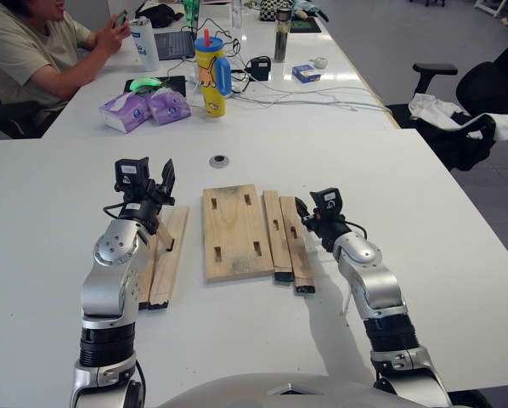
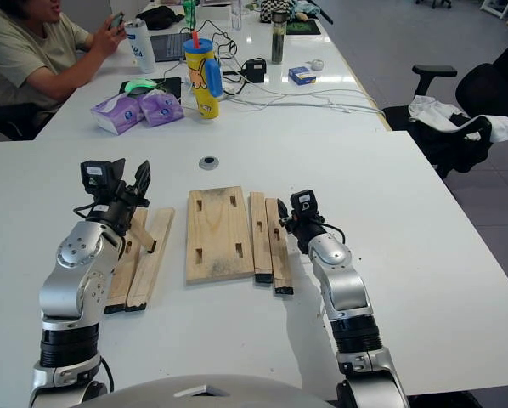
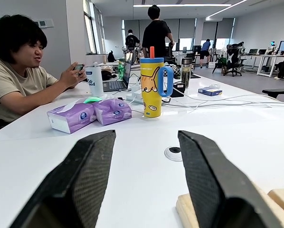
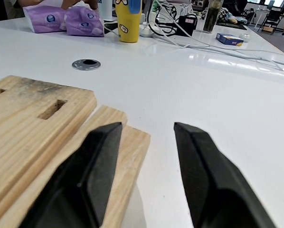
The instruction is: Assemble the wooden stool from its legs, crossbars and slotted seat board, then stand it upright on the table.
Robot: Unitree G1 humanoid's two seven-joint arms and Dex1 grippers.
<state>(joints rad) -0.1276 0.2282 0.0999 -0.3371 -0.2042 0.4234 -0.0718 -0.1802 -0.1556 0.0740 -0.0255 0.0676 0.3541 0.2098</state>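
Note:
The slotted seat board (image 1: 234, 231) lies flat mid-table. Two long wooden legs (image 1: 285, 240) lie side by side along its right edge. Left of the board lie two more long pieces (image 1: 165, 259) with a short crossbar (image 1: 163, 237) slanting across them. My left gripper (image 1: 156, 189) hovers open over the far end of those left pieces; its wrist view shows wide-apart fingers (image 3: 80, 180) with wood ends (image 3: 194, 211) below. My right gripper (image 1: 303, 214) is open, low at the far end of the outer right leg (image 4: 127, 142), beside the seat board (image 4: 33, 118).
A round cable grommet (image 1: 219, 161) sits in the table just beyond the board. The adjoining table behind holds tissue packs (image 1: 143, 108), a yellow cup (image 1: 211, 75), cables and a laptop. An office chair (image 1: 458, 119) stands at the right.

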